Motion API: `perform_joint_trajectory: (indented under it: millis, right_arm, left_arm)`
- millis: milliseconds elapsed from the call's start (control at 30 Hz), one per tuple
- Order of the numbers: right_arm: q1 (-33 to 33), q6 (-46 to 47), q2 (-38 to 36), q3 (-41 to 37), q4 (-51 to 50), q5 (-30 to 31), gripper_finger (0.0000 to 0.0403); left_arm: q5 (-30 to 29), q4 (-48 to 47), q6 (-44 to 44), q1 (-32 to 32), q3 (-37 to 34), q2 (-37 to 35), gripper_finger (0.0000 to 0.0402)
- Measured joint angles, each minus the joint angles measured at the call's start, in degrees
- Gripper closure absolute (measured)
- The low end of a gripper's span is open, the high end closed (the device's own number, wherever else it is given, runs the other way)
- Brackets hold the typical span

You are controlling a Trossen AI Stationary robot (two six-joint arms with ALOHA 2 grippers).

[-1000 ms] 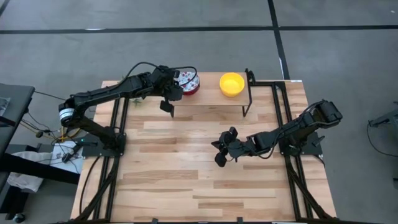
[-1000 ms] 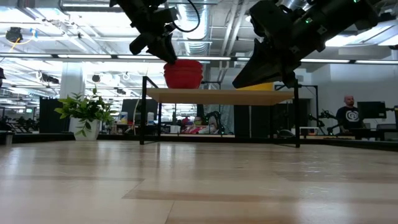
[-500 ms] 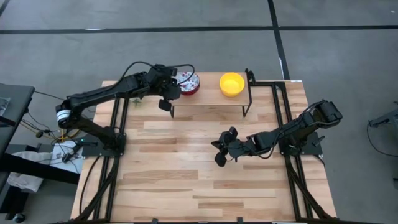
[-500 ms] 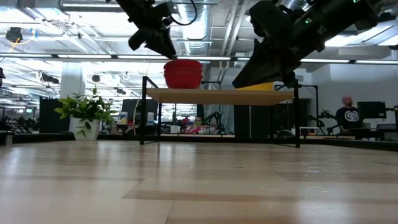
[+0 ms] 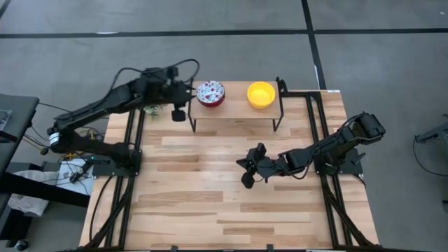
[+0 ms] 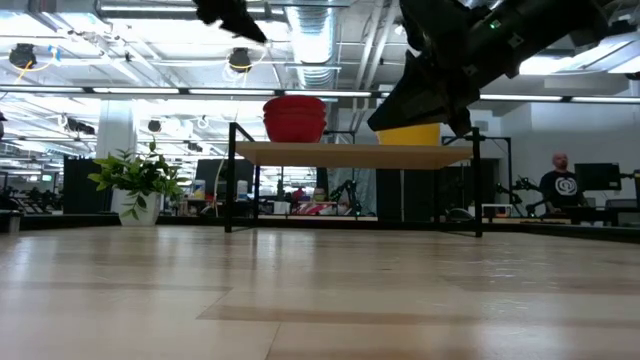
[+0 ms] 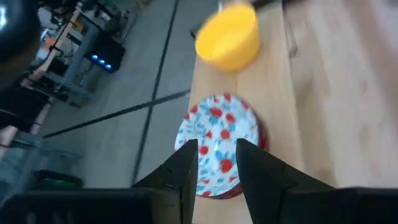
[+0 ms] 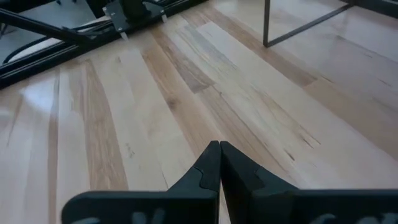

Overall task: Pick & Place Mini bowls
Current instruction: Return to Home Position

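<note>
While your left gripper [image 5: 178, 112] hangs just off one end of the low wooden shelf on thin black legs [image 5: 234, 108], the stack of small round bowls, red outside and white with red-and-blue flowers inside [image 5: 211, 94], sits on that same end of the shelf, close beside the gripper and untouched by it. Through the left wrist camera you look down into the top bowl of the stack between the two dark fingers [image 7: 186, 168]. They stand apart with nothing between them. The level camera puts this gripper well above the shelf top, higher than the stack and off to its outer side. Your left arm runs in a long slant from its base in front of the shelf up to that end, with the wrist tipped down toward the bowls.

A plain bright yellow bowl [image 5: 261, 94] stands alone on the shelf's other end, well apart from the stack.

Your right gripper [image 5: 246, 171] waits in front of the shelf over the bare planks of the light wooden desk [image 5: 210, 203]. Its fingers are pressed together and hold nothing, and the arm lies low and stretched out from its base. A small green plant in a white pot [image 6: 140, 185] stands beyond the stack's end of the shelf.
</note>
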Motion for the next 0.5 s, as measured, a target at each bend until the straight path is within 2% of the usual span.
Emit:
perform_joint_trajectory:
  millis: [200, 300, 367, 433, 500]
  right_arm:
    - [0.0, 0.2, 0.0, 0.0, -3.4, -0.1, 0.0403]
    - [0.1, 6.0, 0.0, 0.0, -4.4, 1.6, 0.0403]
    - [-0.3, 9.8, -0.2, 0.0, -3.2, 2.6, 0.0403]
    - [-0.7, 5.4, -1.4, -0.1, -0.3, -0.1, 0.0403]
    - [-1.1, -3.5, -3.1, 0.0, 5.8, -5.9, 0.0403]
  left_arm:
    - [6.7, 0.1, -13.7, 0.0, 0.0, -8.2, 0.0293]
    - [9.8, -0.3, -24.3, 0.0, -0.2, -12.7, 0.0293]
    - [14.4, 0.3, -28.4, 0.0, -1.7, -16.3, 0.0293]
    - [20.5, 3.3, -30.9, 0.0, -4.7, -19.7, 0.0293]
    - [25.8, 6.2, -35.2, 0.0, -8.8, -22.9, 0.0293]
